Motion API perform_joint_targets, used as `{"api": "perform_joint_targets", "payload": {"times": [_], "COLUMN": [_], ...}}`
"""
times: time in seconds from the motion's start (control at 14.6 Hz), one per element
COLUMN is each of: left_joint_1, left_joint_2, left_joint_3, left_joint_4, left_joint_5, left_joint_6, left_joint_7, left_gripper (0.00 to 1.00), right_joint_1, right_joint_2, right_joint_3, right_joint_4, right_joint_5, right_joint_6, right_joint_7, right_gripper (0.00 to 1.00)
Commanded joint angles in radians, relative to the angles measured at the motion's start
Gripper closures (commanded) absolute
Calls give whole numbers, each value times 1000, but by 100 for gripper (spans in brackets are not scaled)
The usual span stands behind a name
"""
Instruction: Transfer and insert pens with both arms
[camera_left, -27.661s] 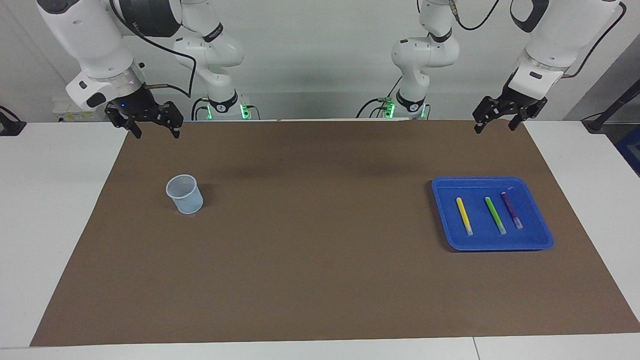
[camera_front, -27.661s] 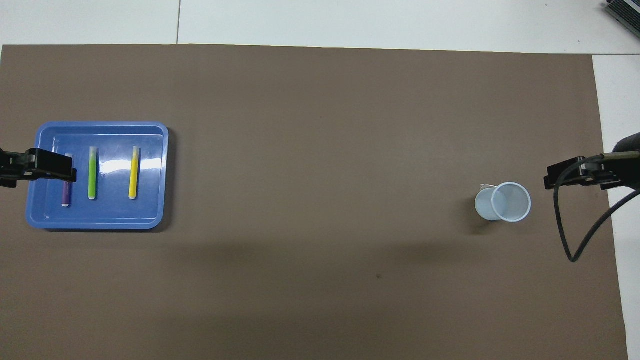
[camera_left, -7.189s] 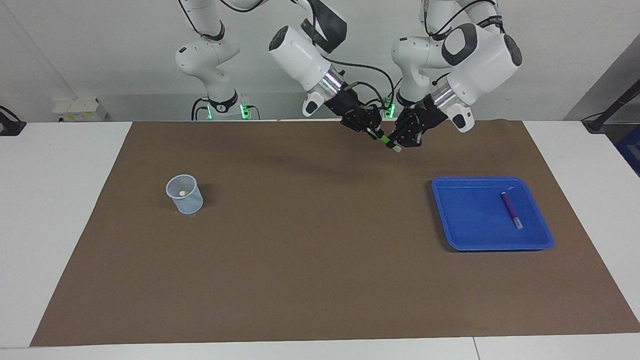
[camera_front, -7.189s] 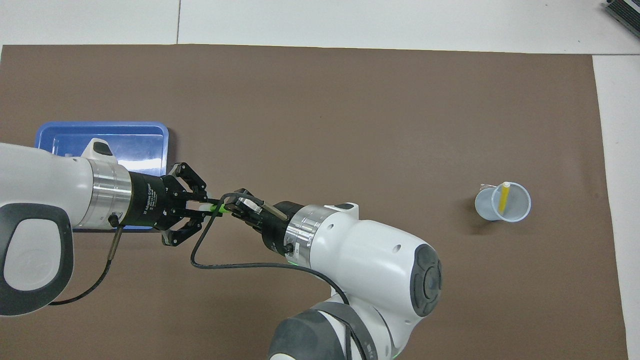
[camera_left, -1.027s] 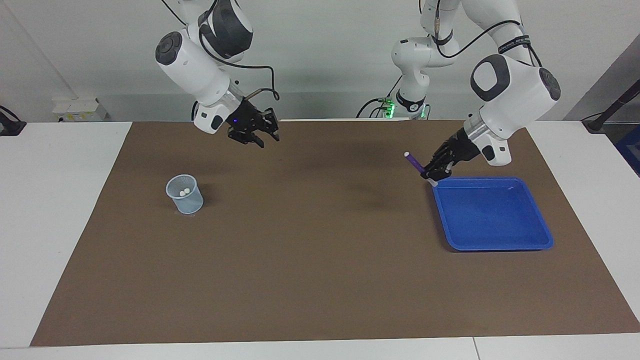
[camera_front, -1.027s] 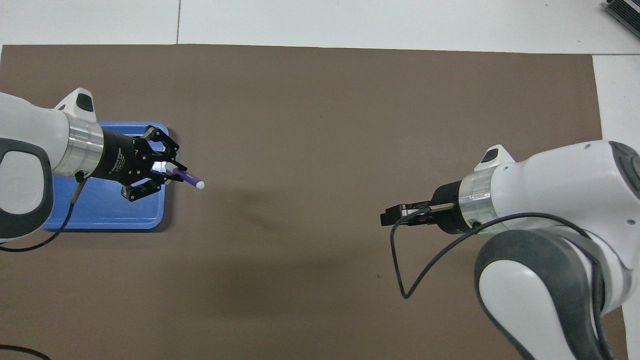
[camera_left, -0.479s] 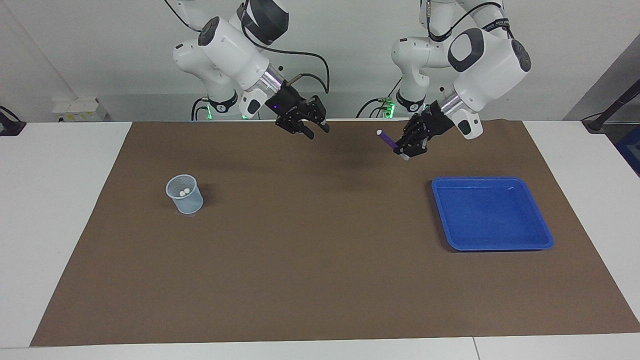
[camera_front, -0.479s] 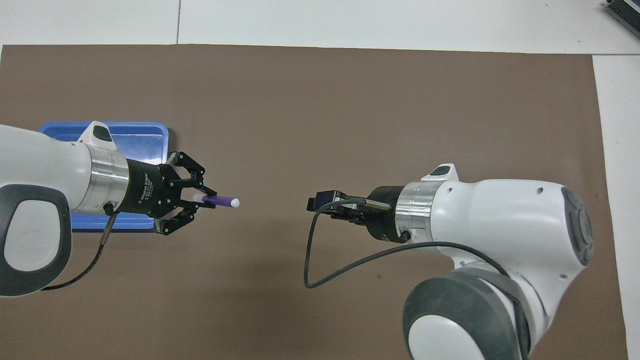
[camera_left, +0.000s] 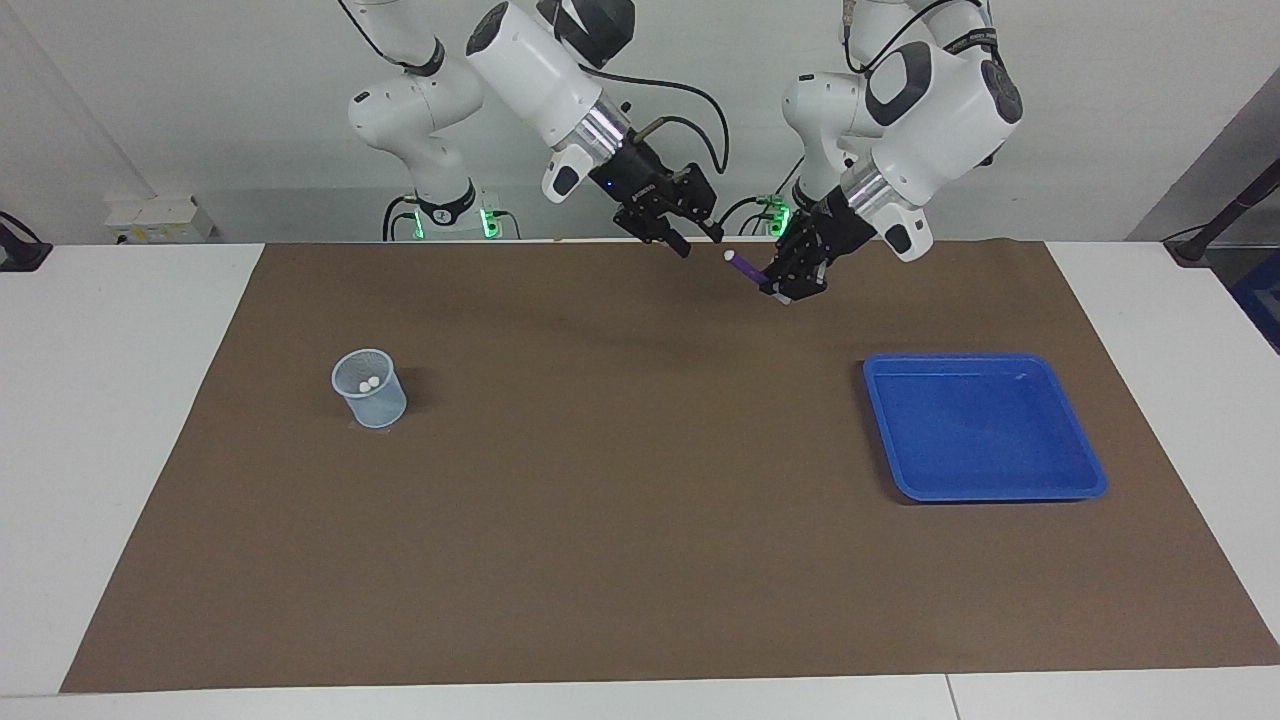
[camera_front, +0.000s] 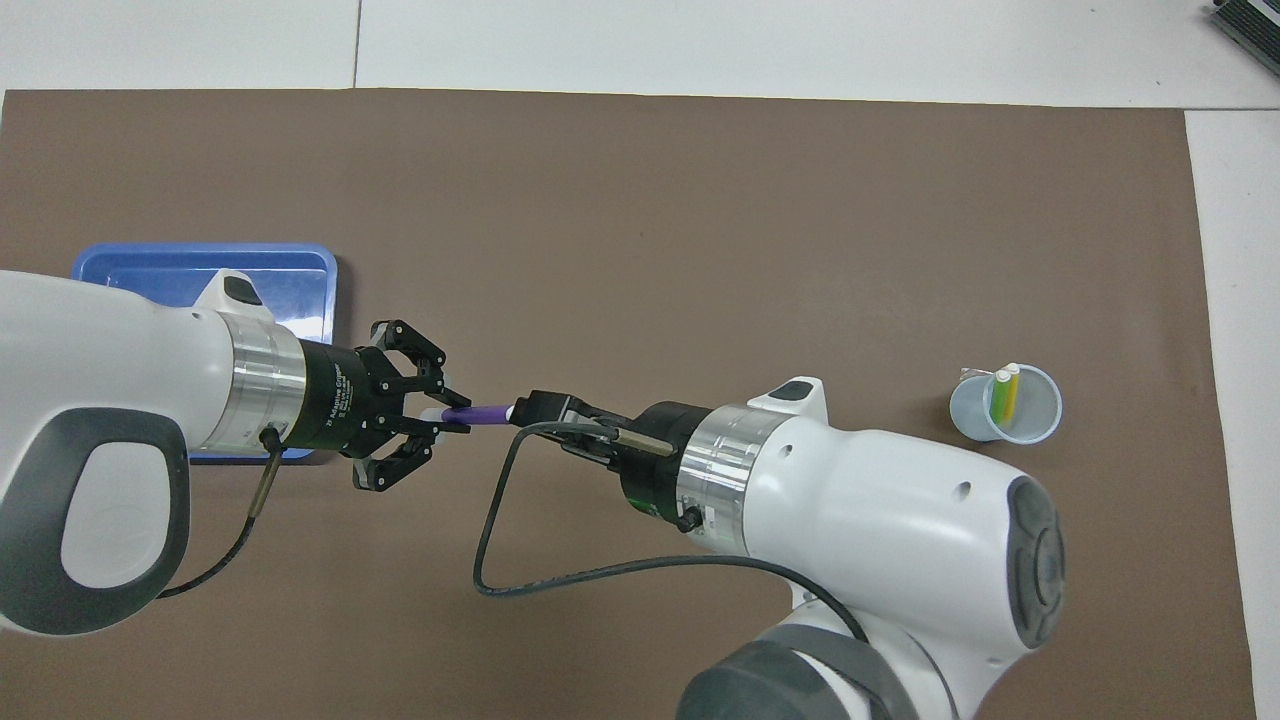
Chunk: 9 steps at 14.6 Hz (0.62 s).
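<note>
The left claw (camera_front: 445, 418) hangs over the brown mat (camera_front: 640, 250), pinching the purple pen (camera_front: 487, 413) at one end, beside the blue tray (camera_front: 300, 270). The pen slants upward toward the right claw (camera_front: 530, 408), whose tips sit right at its whitish end; spread or pressed together, I cannot tell. At the right arm's end of the surface, the yellow pen (camera_front: 1011, 388) and green pen (camera_front: 999, 393) stand in the cup (camera_front: 1040, 420).

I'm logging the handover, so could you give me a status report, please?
Left gripper shut on purple pen. Right gripper at its tip, not gripping. Nothing between.
</note>
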Motion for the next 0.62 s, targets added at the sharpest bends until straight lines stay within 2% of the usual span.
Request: {"api": "perform_joint_targets", "payload": {"times": [0.0, 0.14, 0.34, 0.55], "left_joint_1": [-35, -44, -44, -44], "left_joint_2": [-43, -43, -45, -49], "left_joint_3": [14, 14, 14, 14], "left_joint_4": [-48, -48, -48, -48], "left_joint_5": [-17, -17, -17, -17], "left_joint_6": [43, 43, 42, 40], "left_joint_7": [-39, -42, -43, -43], "left_gripper": [100, 100, 100, 100], "right_joint_1": [43, 68, 60, 54], "right_joint_2": [35, 58, 61, 69], "right_joint_3": [-3, -3, -3, -5], "right_joint_4": [23, 35, 34, 34], "right_joint_5": [23, 23, 20, 10], "right_joint_6": [53, 90, 84, 84], "right_joint_7": [13, 11, -2, -7], "right_gripper": [43, 43, 44, 54]}}
